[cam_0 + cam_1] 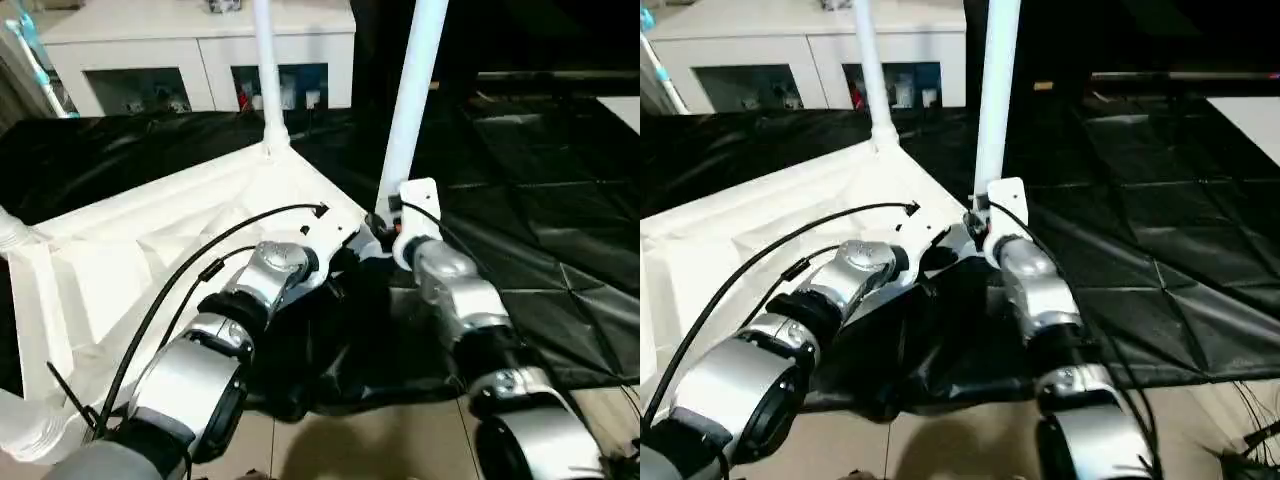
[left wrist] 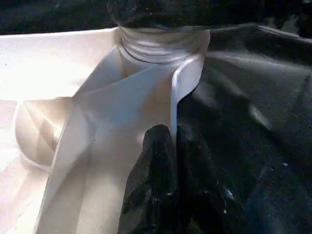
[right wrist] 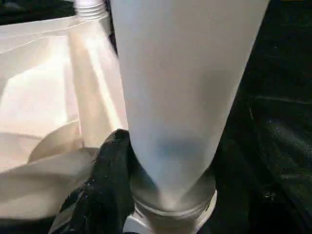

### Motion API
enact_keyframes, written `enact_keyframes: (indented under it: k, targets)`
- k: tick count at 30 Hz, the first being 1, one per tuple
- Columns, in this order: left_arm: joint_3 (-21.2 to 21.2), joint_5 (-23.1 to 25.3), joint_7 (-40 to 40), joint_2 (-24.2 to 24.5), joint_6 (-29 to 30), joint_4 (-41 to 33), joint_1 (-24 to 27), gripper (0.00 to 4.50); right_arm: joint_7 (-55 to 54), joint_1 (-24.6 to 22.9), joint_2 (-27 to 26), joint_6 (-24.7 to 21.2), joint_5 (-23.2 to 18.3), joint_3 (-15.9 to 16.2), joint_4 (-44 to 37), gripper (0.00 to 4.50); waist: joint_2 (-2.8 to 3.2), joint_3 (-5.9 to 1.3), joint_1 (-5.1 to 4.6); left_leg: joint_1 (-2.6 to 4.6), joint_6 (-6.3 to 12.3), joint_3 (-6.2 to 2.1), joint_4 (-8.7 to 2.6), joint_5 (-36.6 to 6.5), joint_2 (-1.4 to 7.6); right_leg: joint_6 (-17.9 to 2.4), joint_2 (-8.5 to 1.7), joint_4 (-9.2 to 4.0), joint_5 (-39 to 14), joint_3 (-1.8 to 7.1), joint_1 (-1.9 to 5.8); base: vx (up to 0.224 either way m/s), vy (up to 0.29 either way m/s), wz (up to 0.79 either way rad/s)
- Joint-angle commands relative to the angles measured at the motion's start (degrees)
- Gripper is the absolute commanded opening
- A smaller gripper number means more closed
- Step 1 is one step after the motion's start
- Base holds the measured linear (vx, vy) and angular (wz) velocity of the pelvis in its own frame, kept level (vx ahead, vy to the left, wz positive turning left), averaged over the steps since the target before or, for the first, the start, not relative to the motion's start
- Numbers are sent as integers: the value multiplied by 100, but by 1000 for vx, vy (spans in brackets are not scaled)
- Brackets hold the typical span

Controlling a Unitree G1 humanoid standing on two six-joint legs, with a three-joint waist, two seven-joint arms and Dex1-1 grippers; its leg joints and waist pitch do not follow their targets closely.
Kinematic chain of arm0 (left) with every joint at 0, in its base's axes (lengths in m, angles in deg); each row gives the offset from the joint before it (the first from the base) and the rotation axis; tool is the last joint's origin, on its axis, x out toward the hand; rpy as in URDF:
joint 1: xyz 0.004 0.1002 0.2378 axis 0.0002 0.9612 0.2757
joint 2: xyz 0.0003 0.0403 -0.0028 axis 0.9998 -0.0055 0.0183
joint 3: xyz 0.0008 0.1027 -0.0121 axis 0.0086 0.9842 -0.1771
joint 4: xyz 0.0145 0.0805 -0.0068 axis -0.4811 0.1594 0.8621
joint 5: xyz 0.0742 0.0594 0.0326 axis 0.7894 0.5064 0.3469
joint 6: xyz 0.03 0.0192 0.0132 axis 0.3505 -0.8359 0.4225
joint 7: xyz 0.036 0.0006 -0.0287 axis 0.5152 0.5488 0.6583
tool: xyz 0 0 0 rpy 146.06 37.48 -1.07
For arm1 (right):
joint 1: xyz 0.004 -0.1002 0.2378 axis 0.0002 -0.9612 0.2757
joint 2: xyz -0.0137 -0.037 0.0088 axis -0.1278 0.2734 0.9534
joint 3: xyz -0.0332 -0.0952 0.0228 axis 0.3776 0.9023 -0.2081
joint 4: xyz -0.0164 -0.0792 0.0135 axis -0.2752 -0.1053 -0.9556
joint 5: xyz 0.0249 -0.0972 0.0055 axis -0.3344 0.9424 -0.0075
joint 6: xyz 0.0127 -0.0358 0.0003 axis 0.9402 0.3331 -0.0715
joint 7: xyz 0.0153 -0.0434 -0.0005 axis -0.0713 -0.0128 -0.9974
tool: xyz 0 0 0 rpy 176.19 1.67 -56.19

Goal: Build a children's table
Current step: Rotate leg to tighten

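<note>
The white table top point(image 1: 150, 250) lies upside down on the black-covered work table. One white leg point(image 1: 266, 70) stands upright in the far corner socket. A second leg point(image 1: 412, 100) stands in the near right corner socket point(image 3: 170, 209). My right gripper point(image 1: 383, 228) is shut on the base of this leg, and one black finger point(image 3: 105, 185) presses against its side. My left gripper point(image 2: 174, 134) is shut on the thin raised rim point(image 2: 173, 102) of the top, just short of that same corner. Another leg base point(image 1: 12, 232) shows at the left corner.
A white glass-door cabinet point(image 1: 200, 50) stands behind the work table. The black cover point(image 1: 540, 200) stretches to the right and hangs over the near edge above the tiled floor point(image 1: 380, 440). Black cables point(image 1: 200, 260) arch over my left forearm.
</note>
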Motion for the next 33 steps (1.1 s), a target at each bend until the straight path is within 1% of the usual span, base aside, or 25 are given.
enact_keyframes:
  k: [1,2,3,5,6,8,10,12,13,15,16,17,18,19,20,21,22,23,24,26,29,30,31,32,33]
  targets:
    - [-159,-83,-471,10,-38,39,-207,0,249,-103,-352,-112,11,310,300,204,-30,-447,6,73,438,-98,-389,-784,225,-1429,-342,-368,-610,211,334,0,0,0]
    - [-161,-81,-468,14,-41,47,-209,0,266,-105,-354,-81,23,327,298,204,-27,-445,4,75,440,-98,-391,-807,230,-1427,-343,-375,-638,208,327,0,0,0]
    - [-165,-77,-469,28,-53,92,-225,0,305,-104,-365,58,60,379,315,204,-34,-440,2,85,426,-98,-398,-876,234,-1419,-339,-382,-715,206,324,0,0,0]
    - [-162,-73,-469,35,-58,110,-228,0,295,-104,-372,98,52,370,323,204,-33,-436,0,90,391,-96,-405,-953,236,-1410,-342,-392,-804,209,324,0,0,0]
    - [-159,-71,-425,50,-68,127,-220,0,310,-108,-349,138,-5,302,306,238,-31,-432,-1,91,385,-99,-412,-975,241,-1408,-343,-394,-832,210,324,0,0,0]
    - [-138,-54,-244,96,-115,144,-183,0,408,-135,-218,241,-65,190,245,274,-24,-434,0,93,374,-101,-413,-1005,243,-1405,-347,-394,-830,213,325,0,0,0]
    - [-118,-43,-100,133,-146,125,-145,0,510,-177,-88,302,-54,185,155,282,-27,-430,-15,69,405,-108,-419,-1013,239,-1400,-347,-386,-777,207,347,0,0,0]
    - [-90,-35,118,169,-196,100,-100,0,786,-261,90,428,54,333,29,291,-31,-429,-20,74,418,-107,-417,-1030,242,-1396,-349,-397,-792,203,344,0,0,0]
    - [-72,-23,207,193,-218,90,-77,0,912,-316,178,481,94,383,-38,305,-5,-438,-18,74,435,-107,-405,-1000,243,-1421,-352,-382,-714,208,349,0,0,0]
    - [-43,-3,288,218,-266,76,-54,0,1045,-367,249,515,101,410,-103,323,-27,-441,-28,65,470,-108,-401,-954,241,-1449,-344,-375,-612,201,356,0,0,0]
    - [2,7,524,277,-301,44,-1,0,1385,-504,432,574,92,480,-269,327,-27,-444,-30,60,491,-106,-394,-926,235,-1467,-346,-371,-576,200,364,0,0,0]
    - [37,21,662,318,-330,21,34,0,1611,-596,552,600,73,523,-381,336,-4,-438,-27,65,536,-102,-391,-939,240,-1477,-346,-380,-538,201,354,0,0,0]
    - [95,44,875,372,-414,-15,82,0,1899,-711,697,635,37,567,-515,349,-20,-435,-19,55,558,-108,-393,-934,242,-1468,-349,-382,-527,198,373,0,0,0]
    - [124,40,1071,417,-465,-49,126,0,2080,-801,823,672,18,582,-612,349,-32,-438,-10,39,630,-103,-382,-900,242,-1479,-355,-374,-492,199,389,0,0,0]
    - [140,30,1210,455,-494,-82,162,0,2175,-865,925,693,6,566,-672,360,2,-444,-13,49,634,-109,-381,-878,248,-1508,-356,-367,-478,196,382,0,0,0]
    - [158,18,1362,493,-577,-121,199,0,2290,-915,1023,750,-1,558,-710,360,-7,-442,-21,51,650,-101,-376,-881,252,-1563,-350,-371,-454,196,368,0,0,0]
    - [174,-21,1647,555,-698,-197,265,0,2457,-1000,1192,837,-19,542,-773,367,-21,-446,-16,46,657,-107,-378,-880,255,-1582,-354,-369,-453,192,384,0,0,0]
    - [213,-94,2154,650,-924,-343,384,0,2816,-1123,1432,854,-68,576,-872,376,-21,-440,-1,52,676,-95,-372,-893,256,-1601,-354,-380,-506,193,374,0,0,0]
    - [224,-155,2441,690,-1007,-433,451,0,2996,-1178,1512,802,-124,587,-951,386,-26,-429,33,45,734,-89,-370,-881,268,-1610,-354,-386,-546,192,389,0,0,0]
    - [236,-240,2803,736,-1070,-553,535,0,3250,-1243,1582,694,-254,577,-1077,395,-12,-434,70,45,772,-75,-361,-901,278,-1629,-343,-366,-557,196,364,0,0,0]
    - [299,-258,3107,844,-1063,-682,639,0,3932,-1420,1632,418,-805,463,-1549,395,-3,-417,93,52,781,-80,-382,-1032,300,-1585,-352,-382,-849,192,353,0,0,0]
    - [296,-252,3111,864,-1058,-692,655,0,4112,-1466,1643,400,-951,445,-1685,395,-4,-417,112,72,750,-79,-390,-1082,316,-1548,-351,-396,-969,196,332,0,0,0]
    - [295,-251,3111,866,-1056,-693,656,0,4127,-1470,1644,405,-961,444,-1698,395,20,-414,135,79,692,-85,-398,-1102,330,-1524,-357,-395,-1062,201,310,0,0,0]
    - [287,-253,3126,877,-1053,-698,666,0,4181,-1478,1639,413,-1010,433,-1735,395,17,-413,140,77,655,-86,-403,-1100,326,-1506,-353,-399,-1095,201,307,0,0,0]
    - [275,-250,3147,895,-1053,-709,683,0,4262,-1494,1643,464,-1047,439,-1767,395,-13,-416,161,85,610,-83,-407,-1112,324,-1482,-360,-406,-1140,208,307,0,0,0]
